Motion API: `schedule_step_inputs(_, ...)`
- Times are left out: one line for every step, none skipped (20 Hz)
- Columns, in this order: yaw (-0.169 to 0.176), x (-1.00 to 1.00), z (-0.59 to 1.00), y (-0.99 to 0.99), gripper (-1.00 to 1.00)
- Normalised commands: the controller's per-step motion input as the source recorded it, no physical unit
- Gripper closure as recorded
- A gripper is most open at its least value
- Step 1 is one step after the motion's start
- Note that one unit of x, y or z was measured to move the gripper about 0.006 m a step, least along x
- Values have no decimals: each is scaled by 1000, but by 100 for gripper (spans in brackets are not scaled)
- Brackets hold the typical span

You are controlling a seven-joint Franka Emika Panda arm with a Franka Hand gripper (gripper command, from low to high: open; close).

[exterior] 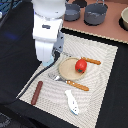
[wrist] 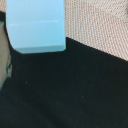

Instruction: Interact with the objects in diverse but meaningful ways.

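The white robot arm [exterior: 47, 30] reaches down over the near-left edge of a beige woven placemat [exterior: 100, 80] that lies on a black cloth covering the desk [exterior: 15, 45]. Its pincer shows below the arm's body in the exterior view, and the wrist view shows one finger, but whether the pincer is wide, narrow or holding something cannot be told.

One light blue finger of the pincer shows in the wrist view very close to the camera, hanging above where the placemat's edge meets the black cloth; its tip shows below the arm in the exterior view.

One red tomato-like ball [exterior: 80, 65] sits on one round tan plate [exterior: 67, 70], on the side away from the arm. One wooden-handled knife [exterior: 90, 61] lies beyond the plate and one wooden-handled fork [exterior: 70, 82] along its nearer rim, both reaching nearer the arm than the ball's plate edge.

One dark brown sausage-like stick [exterior: 37, 93] lies on the placemat below the arm, near it. One white-and-blue fish-like elongated piece [exterior: 72, 102] lies well apart from the pincer, past the fork.

Two grey pots [exterior: 95, 14] and part of one bowl [exterior: 124, 19] stand far off on a tan surface.
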Motion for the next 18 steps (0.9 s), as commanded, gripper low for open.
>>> schedule_step_inputs(0,-537,-249,151,-100)
schedule_step_inputs(0,-529,-231,157,-100)
schedule_step_inputs(0,-511,-206,189,-100)
schedule_step_inputs(0,-509,-189,197,-100)
schedule_step_inputs(0,-540,-177,197,-100)
schedule_step_inputs(0,-566,-191,194,-100)
schedule_step_inputs(0,-574,-206,180,-100)
schedule_step_inputs(0,-569,-211,180,-100)
schedule_step_inputs(0,-560,-229,166,-100)
schedule_step_inputs(0,-543,-237,157,-100)
schedule_step_inputs(0,-531,-229,169,-100)
schedule_step_inputs(0,-534,-229,160,-100)
schedule_step_inputs(0,-520,-226,169,-100)
schedule_step_inputs(0,-497,-209,169,-100)
schedule_step_inputs(0,-500,-209,169,-100)
schedule_step_inputs(0,-494,-206,149,-100)
schedule_step_inputs(0,-486,-214,157,-100)
schedule_step_inputs(0,-460,-211,157,-100)
